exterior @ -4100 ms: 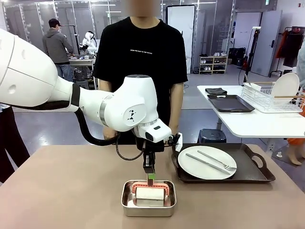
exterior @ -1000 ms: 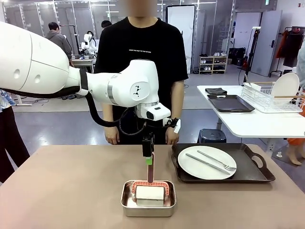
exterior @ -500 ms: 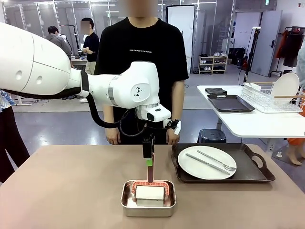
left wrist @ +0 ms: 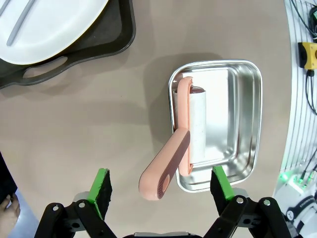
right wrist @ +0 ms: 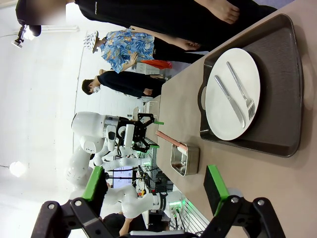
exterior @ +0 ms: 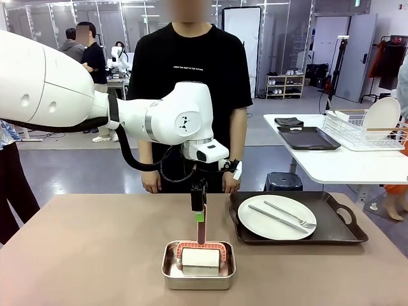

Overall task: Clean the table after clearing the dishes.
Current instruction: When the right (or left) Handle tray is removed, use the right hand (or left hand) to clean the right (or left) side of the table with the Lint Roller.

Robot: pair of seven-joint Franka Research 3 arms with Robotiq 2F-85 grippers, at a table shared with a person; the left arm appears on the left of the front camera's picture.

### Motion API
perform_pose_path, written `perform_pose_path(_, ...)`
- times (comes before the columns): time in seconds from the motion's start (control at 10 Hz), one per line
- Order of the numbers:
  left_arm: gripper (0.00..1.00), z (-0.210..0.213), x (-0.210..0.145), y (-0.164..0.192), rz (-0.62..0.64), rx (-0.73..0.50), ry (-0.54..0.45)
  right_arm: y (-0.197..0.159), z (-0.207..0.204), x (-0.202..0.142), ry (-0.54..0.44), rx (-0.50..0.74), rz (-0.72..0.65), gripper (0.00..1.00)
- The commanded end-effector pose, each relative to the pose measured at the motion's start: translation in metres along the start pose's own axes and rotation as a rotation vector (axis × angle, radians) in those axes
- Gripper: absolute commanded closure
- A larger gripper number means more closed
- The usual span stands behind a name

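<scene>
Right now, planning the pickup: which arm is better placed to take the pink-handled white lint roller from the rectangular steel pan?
Left. The left arm hangs above the pan, open jaws flanking the roller's raised handle. The right arm's open jaws sit far off, past the dark tray.

Table (exterior: 95, 255), seen from the robot's side. A steel pan (exterior: 198, 275) sits near the front edge at centre. A lint roller (exterior: 201, 257) lies in it, its handle rising above the pan's rim. Right of and behind the pan lies a handled tray (exterior: 338, 223). On the tray is a plate (exterior: 264, 228), and on the plate a knife (exterior: 274, 218) and a fork (exterior: 290, 215) lie side by side. A person (exterior: 191, 76) stands behind the far edge.
</scene>
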State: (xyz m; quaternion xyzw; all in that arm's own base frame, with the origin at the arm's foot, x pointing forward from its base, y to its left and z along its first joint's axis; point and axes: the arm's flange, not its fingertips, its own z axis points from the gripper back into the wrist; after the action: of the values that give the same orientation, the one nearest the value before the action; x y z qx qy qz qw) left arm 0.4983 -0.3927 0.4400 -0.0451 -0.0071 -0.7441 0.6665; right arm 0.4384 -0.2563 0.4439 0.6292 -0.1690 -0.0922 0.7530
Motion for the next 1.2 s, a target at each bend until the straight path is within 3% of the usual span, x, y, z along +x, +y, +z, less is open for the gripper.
perform_pose_path(0.0, 0.00, 0.000, 0.000, 0.000, 0.000, 0.000, 0.000, 0.004, 0.000, -0.001, -0.001, 0.001, 0.006, 0.00)
perform_pose_path(0.2, 0.00, 0.066, -0.039, 0.017, 0.199, -0.049, -0.095, 0.004, 0.000, -0.001, -0.001, 0.001, 0.006, 0.00)
perform_pose_path(0.3, 0.00, 0.087, -0.066, 0.022, 0.290, -0.137, -0.136, 0.004, 0.000, -0.001, -0.001, 0.001, 0.006, 0.00)
perform_pose_path(0.5, 0.00, 0.115, -0.145, 0.020, 0.484, -0.272, -0.300, 0.004, 0.000, -0.001, -0.001, 0.001, 0.006, 0.00)
perform_pose_path(0.6, 0.00, 0.121, -0.203, 0.009, 0.598, -0.325, -0.438, 0.004, 0.000, -0.001, -0.001, 0.001, 0.006, 0.00)
perform_pose_path(0.9, 0.00, 0.116, -0.379, -0.059, 0.915, -0.377, -0.866, 0.004, 0.000, -0.001, -0.001, 0.001, 0.006, 0.00)
perform_pose_path(1.1, 0.00, 0.091, -0.488, -0.130, 1.137, -0.355, -1.051, 0.004, 0.000, -0.001, -0.001, 0.001, 0.006, 0.00)
